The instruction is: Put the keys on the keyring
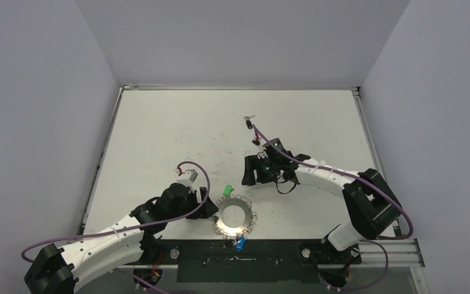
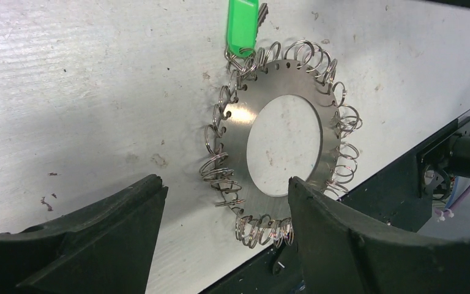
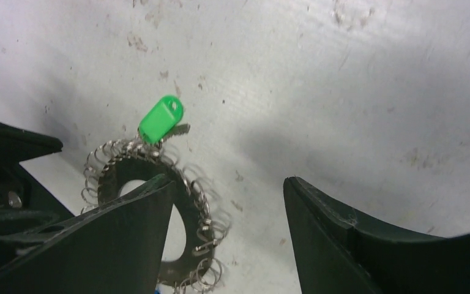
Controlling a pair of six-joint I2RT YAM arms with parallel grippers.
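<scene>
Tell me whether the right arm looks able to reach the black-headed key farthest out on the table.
Probably yes. The key lies on open table beyond the right gripper, nothing between them, and the jaws stand open. The gripper faces the keyring, so it would need to turn.

Large round silvery metal keyring point(image 1: 218, 214) point(image 2: 245, 122), a flat plate with hollow centre and looped rim, lies flat near the white table's point(image 1: 159, 135) front edge. Tiny black-headed silver keys point(image 1: 248, 123) lie well apart from it, unattached (detail too small to resolve).
</scene>
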